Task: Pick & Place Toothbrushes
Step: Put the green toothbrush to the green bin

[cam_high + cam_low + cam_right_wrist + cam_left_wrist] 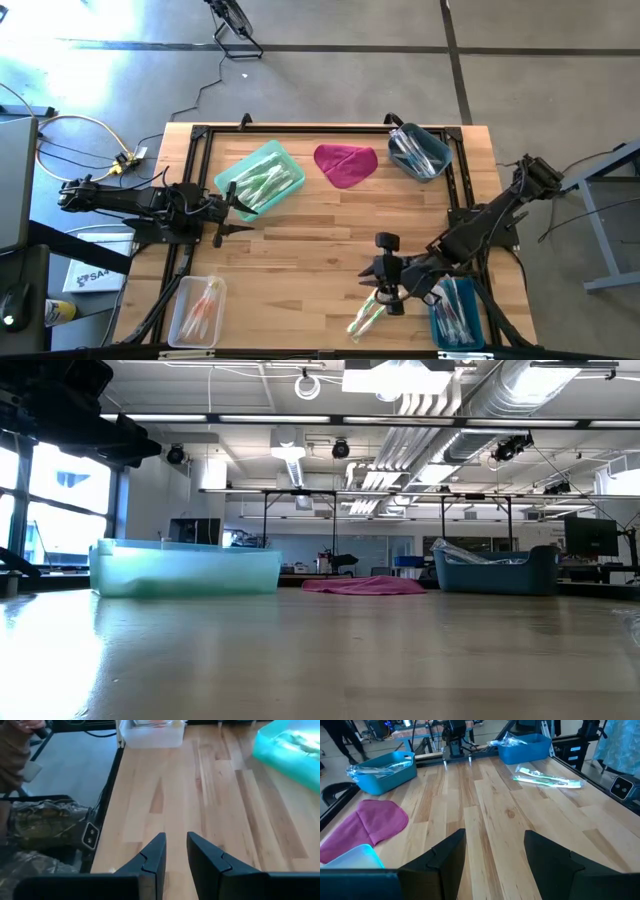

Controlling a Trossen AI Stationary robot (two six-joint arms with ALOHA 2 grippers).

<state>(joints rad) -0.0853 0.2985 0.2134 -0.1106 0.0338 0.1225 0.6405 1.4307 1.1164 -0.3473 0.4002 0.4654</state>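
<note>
From above, the table (330,225) carries four bins. The teal bin (260,178) at about eleven o'clock from the table's centre holds a heap of wrapped toothbrushes (266,184). A round blue bin (419,151) at two o'clock holds more, a clear bin (197,310) at seven o'clock a few with orange handles, and a blue bin (457,312) at five o'clock several more. A magenta cloth (346,164) lies at twelve o'clock.

The left gripper (243,212) hangs just at the teal bin's near edge; its own camera shows its fingers (445,862) about half open with nothing between them. The right gripper (382,282) sits at five o'clock, beside a loose wrapped pair (366,316) lying on the bare wood. The left wrist view shows that pair (549,777) clearly as green-handled brushes in shiny wrap.

The right wrist view shows the right fingers (152,857) standing a narrow gap apart, holding nothing, and a person in camouflage trousers (35,837) beyond the table edge, unseen from overhead. The low view shows the left gripper's fingers, the teal bin (185,570), the cloth (365,586) and one blue bin (495,571).
</note>
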